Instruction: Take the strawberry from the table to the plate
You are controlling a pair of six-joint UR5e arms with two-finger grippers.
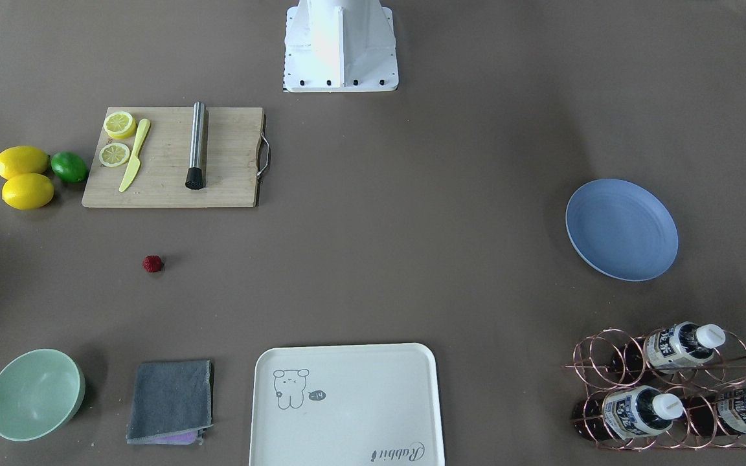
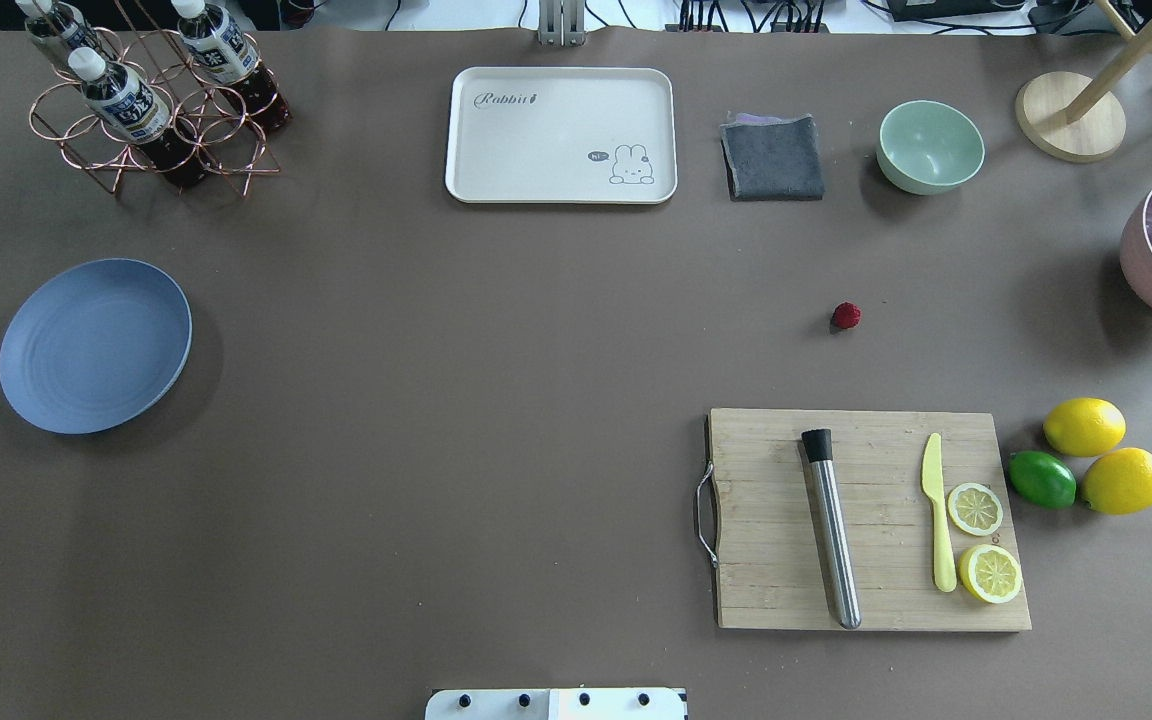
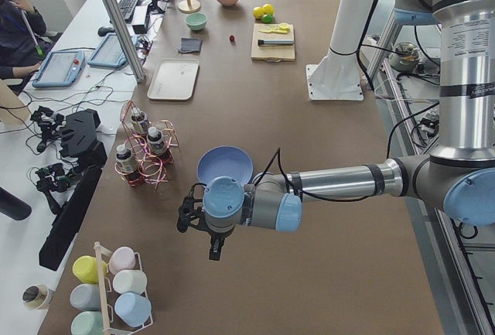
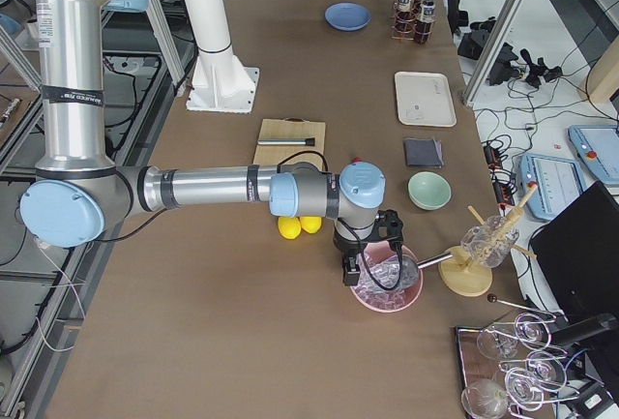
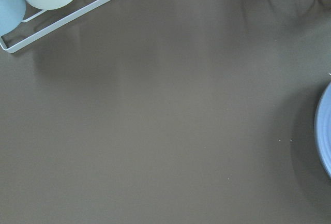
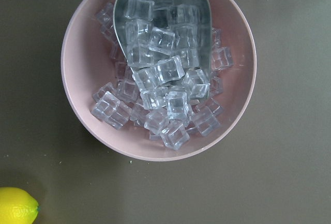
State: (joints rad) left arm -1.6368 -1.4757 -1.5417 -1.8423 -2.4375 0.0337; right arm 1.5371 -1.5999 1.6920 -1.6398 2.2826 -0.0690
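The strawberry is a tiny dark-red berry lying alone on the bare table, between the cutting board and the grey cloth. The blue plate sits empty far across the table from it, and its rim shows at the right edge of the left wrist view. My left gripper hangs over the table near the plate; it is open. My right gripper hovers above a pink bowl of ice; it is open too.
A wooden cutting board holds a metal muddler, a yellow knife and lemon slices. Two lemons and a lime lie beside it. A mint bowl, grey cloth, cream tray and bottle rack line the far edge.
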